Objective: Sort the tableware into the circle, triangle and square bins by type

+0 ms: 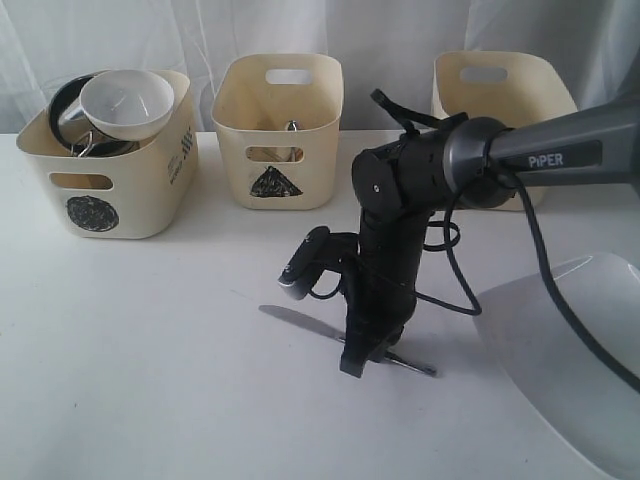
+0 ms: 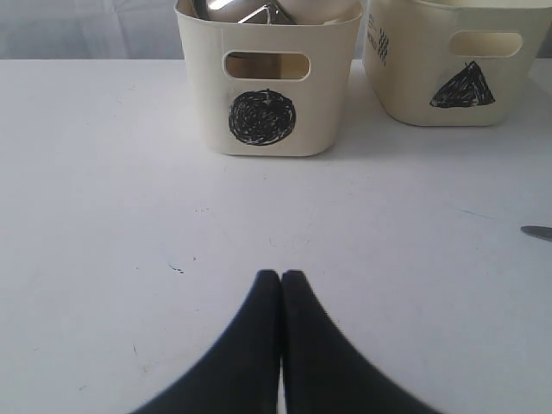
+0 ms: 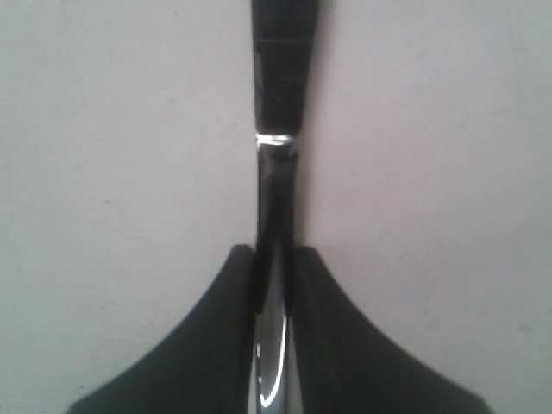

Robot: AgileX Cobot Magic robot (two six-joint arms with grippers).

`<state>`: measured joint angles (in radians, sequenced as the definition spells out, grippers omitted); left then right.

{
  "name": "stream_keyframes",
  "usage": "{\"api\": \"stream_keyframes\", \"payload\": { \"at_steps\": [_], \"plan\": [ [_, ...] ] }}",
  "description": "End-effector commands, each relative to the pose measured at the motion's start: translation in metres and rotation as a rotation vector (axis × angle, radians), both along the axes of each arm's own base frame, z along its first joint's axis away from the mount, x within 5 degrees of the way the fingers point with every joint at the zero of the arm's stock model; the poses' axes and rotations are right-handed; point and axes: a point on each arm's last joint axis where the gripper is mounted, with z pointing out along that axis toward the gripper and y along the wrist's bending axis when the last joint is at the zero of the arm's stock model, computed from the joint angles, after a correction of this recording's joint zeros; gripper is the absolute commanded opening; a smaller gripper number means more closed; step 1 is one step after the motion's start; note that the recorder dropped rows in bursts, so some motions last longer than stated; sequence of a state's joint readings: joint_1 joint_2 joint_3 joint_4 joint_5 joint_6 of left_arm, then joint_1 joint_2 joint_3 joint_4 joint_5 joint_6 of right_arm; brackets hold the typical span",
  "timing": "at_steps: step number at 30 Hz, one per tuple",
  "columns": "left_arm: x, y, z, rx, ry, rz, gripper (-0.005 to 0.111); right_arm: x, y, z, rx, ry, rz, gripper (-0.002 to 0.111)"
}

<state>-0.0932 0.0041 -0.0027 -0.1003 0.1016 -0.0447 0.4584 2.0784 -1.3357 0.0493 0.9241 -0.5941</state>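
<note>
White table (image 1: pixel 130 380) fills the scene, with the dark right arm (image 1: pixel 560 150) reaching in from the right side and pointing down. A large white plate (image 1: pixel 540 370) lies at the near right edge of the table. Three cream bins stand along the back: the circle bin (image 1: pixel 140 190) on the left, the triangle bin (image 1: pixel 235 110) in the middle, and a third bin (image 1: pixel 540 100) on the right, partly hidden behind the arm. A white bowl (image 1: pixel 125 100) sits tilted on top of steel dishes (image 1: pixel 65 105) in the circle bin. A steel knife (image 1: pixel 295 320) lies flat on the table in front of the triangle bin. The right gripper (image 1: pixel 360 360) pinches the knife between its jaws. The left gripper (image 2: pixel 281 280) hovers over bare table facing the circle bin, jaws pressed together and holding nothing.
</note>
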Motion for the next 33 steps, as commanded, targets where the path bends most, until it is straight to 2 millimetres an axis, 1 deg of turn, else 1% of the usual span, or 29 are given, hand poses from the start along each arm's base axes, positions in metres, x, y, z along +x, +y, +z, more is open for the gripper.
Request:
{"api": "stream_keyframes", "payload": {
  "at_steps": [1, 4, 7, 8, 10, 13, 15, 18, 22, 27, 30, 33],
  "plan": [
    [0.0, 0.0, 0.0, -0.003, -0.003, 0.002, 0.0, -0.011, 0.004, -0.028, 0.04, 0.122, -0.063, 0.0],
    [0.0, 0.0, 0.0, -0.003, -0.003, 0.002, 0.0, -0.008, 0.009, -0.016, 0.11, 0.075, -0.102, 0.0],
    [0.0, 0.0, 0.0, -0.003, -0.003, 0.002, 0.0, -0.002, 0.013, 0.006, 0.222, -0.01, -0.177, 0.0],
    [0.0, 0.0, 0.0, -0.003, -0.003, 0.002, 0.0, 0.0, 0.011, 0.015, 0.267, -0.048, -0.216, 0.0],
    [0.0, 0.0, 0.0, -0.003, -0.003, 0.002, 0.0, 0.003, 0.005, 0.03, 0.342, -0.104, -0.295, 0.0],
    [0.0, 0.0, 0.0, -0.003, -0.003, 0.002, 0.0, 0.004, -0.012, 0.049, 0.438, -0.195, -0.426, 0.0],
    [0.0, 0.0, 0.0, -0.003, -0.003, 0.002, 0.0, 0.003, -0.025, 0.057, 0.486, -0.247, -0.514, 0.0],
    [0.0, 0.0, 0.0, -0.003, -0.003, 0.002, 0.0, -0.002, -0.041, 0.066, 0.545, -0.29, -0.592, 0.0],
    [0.0, 0.0, 0.0, -0.003, -0.003, 0.002, 0.0, -0.005, -0.051, 0.086, 0.71, -0.314, -0.68, 0.0],
    [0.0, 0.0, 0.0, -0.003, -0.003, 0.002, 0.0, -0.006, -0.057, 0.13, 0.989, -0.361, -0.701, 0.0],
    [0.0, 0.0, 0.0, -0.003, -0.003, 0.002, 0.0, 0.005, -0.066, 0.149, 1.118, -0.426, -0.743, 0.0],
    [0.0, 0.0, 0.0, -0.003, -0.003, 0.002, 0.0, 0.022, -0.07, 0.161, 1.178, -0.463, -0.77, 0.0]
  ]
}}
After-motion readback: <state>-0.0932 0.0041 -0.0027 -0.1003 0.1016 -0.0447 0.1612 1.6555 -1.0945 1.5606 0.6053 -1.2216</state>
